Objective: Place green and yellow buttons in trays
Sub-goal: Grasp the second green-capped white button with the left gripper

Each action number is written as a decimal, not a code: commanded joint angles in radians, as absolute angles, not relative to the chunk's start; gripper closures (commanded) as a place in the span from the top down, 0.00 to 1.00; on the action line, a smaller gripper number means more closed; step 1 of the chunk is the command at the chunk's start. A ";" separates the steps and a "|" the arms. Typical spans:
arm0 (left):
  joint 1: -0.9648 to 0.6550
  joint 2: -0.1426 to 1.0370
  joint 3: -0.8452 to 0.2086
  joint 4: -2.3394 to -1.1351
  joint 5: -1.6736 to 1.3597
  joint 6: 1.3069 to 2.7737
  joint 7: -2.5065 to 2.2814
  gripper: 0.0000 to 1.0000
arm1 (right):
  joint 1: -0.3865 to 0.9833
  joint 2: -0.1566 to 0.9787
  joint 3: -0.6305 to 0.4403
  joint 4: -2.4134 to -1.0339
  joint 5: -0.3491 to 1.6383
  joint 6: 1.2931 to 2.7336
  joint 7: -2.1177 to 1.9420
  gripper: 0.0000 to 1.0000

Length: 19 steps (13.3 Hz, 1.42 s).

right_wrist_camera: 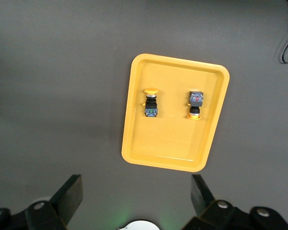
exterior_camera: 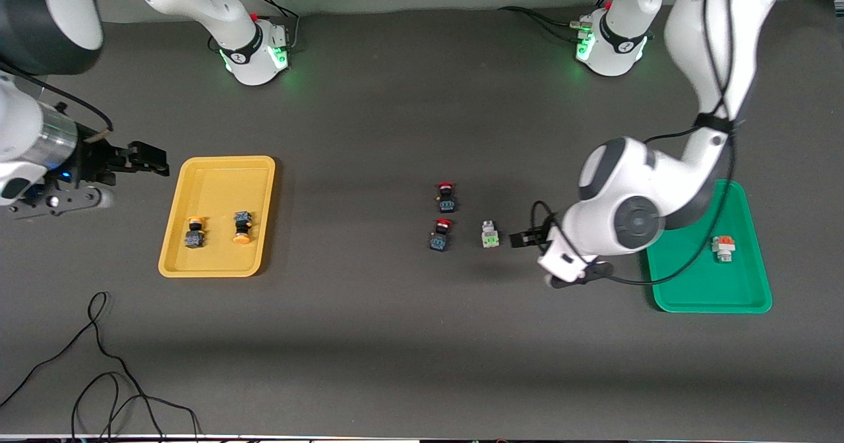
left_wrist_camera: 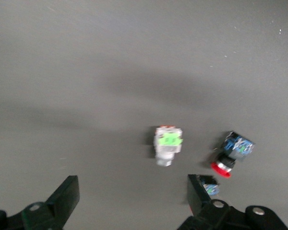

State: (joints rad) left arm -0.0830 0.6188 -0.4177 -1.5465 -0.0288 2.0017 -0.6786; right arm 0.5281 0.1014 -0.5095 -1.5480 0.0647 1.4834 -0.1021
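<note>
The left gripper [exterior_camera: 522,238], fingers spread wide and empty, hovers just beside the green button [exterior_camera: 488,234], one of three pieces outside the trays. Next it likely must straddle that button, close, and carry it to the green tray [exterior_camera: 752,298]. The right gripper [exterior_camera: 150,159], also wide open, waits beside the yellow tray [exterior_camera: 217,268].

The left arm's elbow covers a corner of the green tray [exterior_camera: 712,295] in the front view. In the left wrist view, one finger [left_wrist_camera: 199,194] hides most of a red-capped switch [left_wrist_camera: 210,189], and the picture's edge crops both fingers' bases.
</note>
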 commanded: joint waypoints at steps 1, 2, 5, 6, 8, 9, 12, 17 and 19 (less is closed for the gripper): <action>-0.159 0.689 -0.396 -1.526 -0.014 2.071 -0.755 1.00 | 0.306 0.009 -0.294 -1.632 0.037 1.525 -0.071 1.00; -0.179 0.705 -0.394 -1.540 0.001 2.110 -0.771 1.00 | 0.208 0.000 -0.209 -1.637 0.037 1.525 -0.071 1.00; -0.221 0.756 -0.382 -1.578 0.098 2.223 -0.842 1.00 | -0.033 -0.020 -0.002 -1.637 0.037 1.523 -0.071 1.00; -0.232 0.768 -0.370 -1.580 0.122 2.224 -0.844 1.00 | -0.057 -0.023 0.017 -1.635 0.037 1.523 -0.071 1.00; -0.255 0.776 -0.342 -1.589 0.138 2.232 -0.844 1.00 | -0.054 -0.025 0.015 -1.626 0.028 1.523 -0.042 1.00; -0.268 0.776 -0.328 -1.601 0.153 2.236 -0.844 0.99 | -0.048 -0.025 0.015 -1.626 0.014 1.523 -0.016 1.00; -0.270 0.781 -0.325 -1.609 0.160 2.250 -0.845 0.99 | -0.048 -0.009 0.015 -1.595 0.011 1.531 -0.006 1.00; -0.275 0.784 -0.325 -1.605 0.160 2.250 -0.893 0.00 | 0.007 0.025 -0.032 -1.551 0.009 1.531 -0.006 1.00; -0.270 0.776 -0.325 -1.600 0.155 2.240 -0.906 0.00 | 0.009 0.025 -0.034 -1.551 0.011 1.531 -0.006 1.00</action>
